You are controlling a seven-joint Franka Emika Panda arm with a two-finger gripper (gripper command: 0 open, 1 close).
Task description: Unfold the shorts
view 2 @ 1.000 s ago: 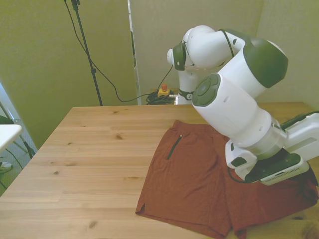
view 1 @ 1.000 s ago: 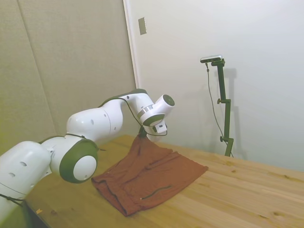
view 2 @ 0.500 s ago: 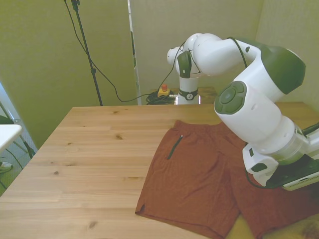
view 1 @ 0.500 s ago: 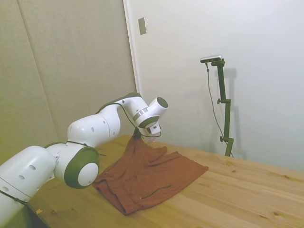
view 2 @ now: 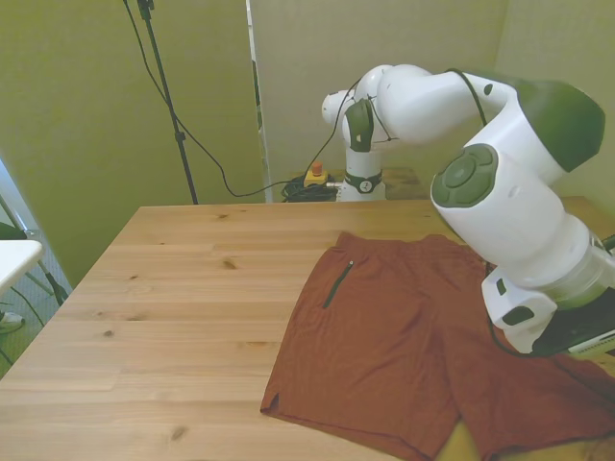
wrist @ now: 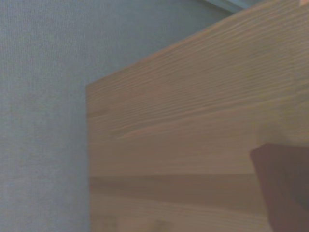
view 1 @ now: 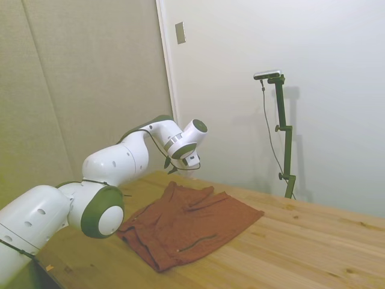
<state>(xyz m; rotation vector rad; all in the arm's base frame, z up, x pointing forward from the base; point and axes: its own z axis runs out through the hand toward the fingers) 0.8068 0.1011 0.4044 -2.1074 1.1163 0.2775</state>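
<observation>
The rust-brown shorts [view 1: 192, 220] lie spread on the wooden table, both legs side by side, a dark zip pocket facing up [view 2: 338, 283]. In the front view the shorts [view 2: 404, 346] cover the table's right half and the arm's wrist hides their right edge. My gripper [view 1: 169, 164] hangs in the air above the back corner of the cloth, apart from it, open and holding nothing. One dim corner of the shorts [wrist: 285, 181] shows in the wrist view.
The wooden table [view 2: 192, 288] extends bare to the front view's left of the shorts. Its far corner and edge [wrist: 145, 96] lie right below the wrist, with a grey surface beyond. A red-topped button box [view 2: 315, 174] sits behind the table.
The gripper lifted the back edge of the shorts, carried it toward the table's edge and let go. The cloth dropped flat and the gripper moved clear.
</observation>
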